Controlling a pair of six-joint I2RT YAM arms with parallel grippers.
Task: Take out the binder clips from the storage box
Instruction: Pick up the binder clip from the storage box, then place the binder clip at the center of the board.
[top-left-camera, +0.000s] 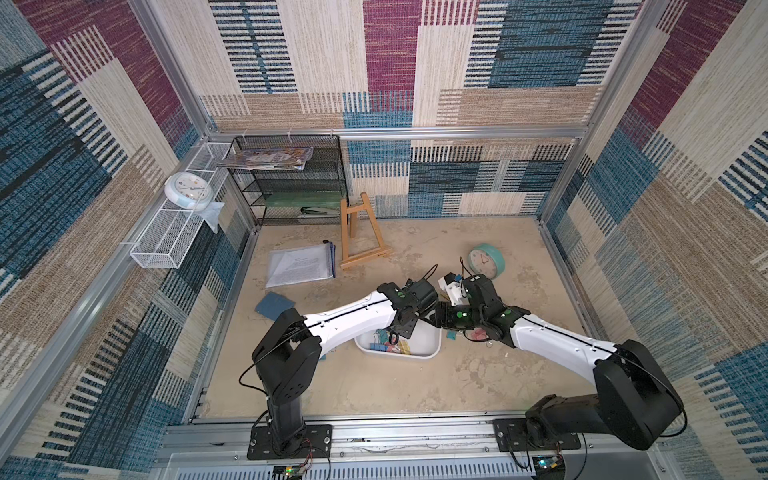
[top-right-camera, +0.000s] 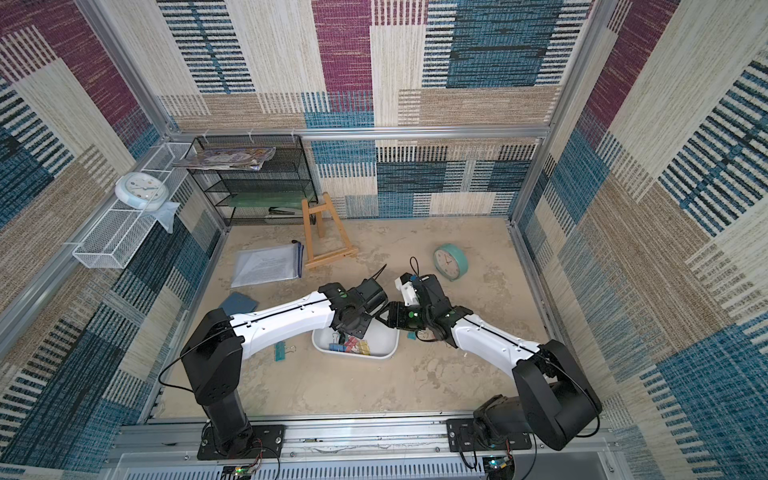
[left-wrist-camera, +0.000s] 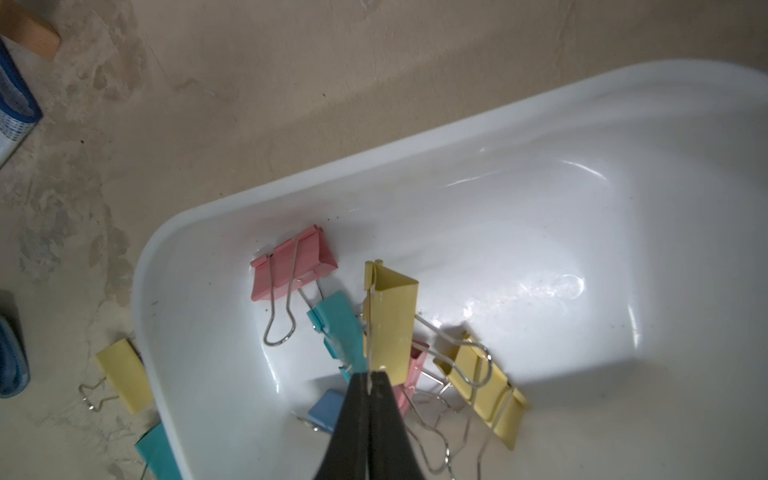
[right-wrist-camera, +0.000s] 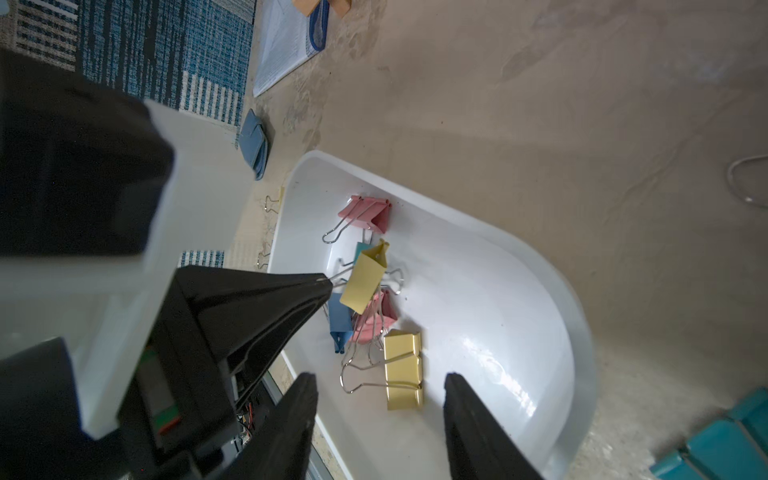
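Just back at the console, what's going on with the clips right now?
The left gripper is shut on the wire handle of a yellow clip, holding it above the pile inside the box. The right gripper hangs open over the box, holding nothing. Other clips, among them a pink clip and a blue clip, are left inside. A teal clip already lies on the table beside the box.
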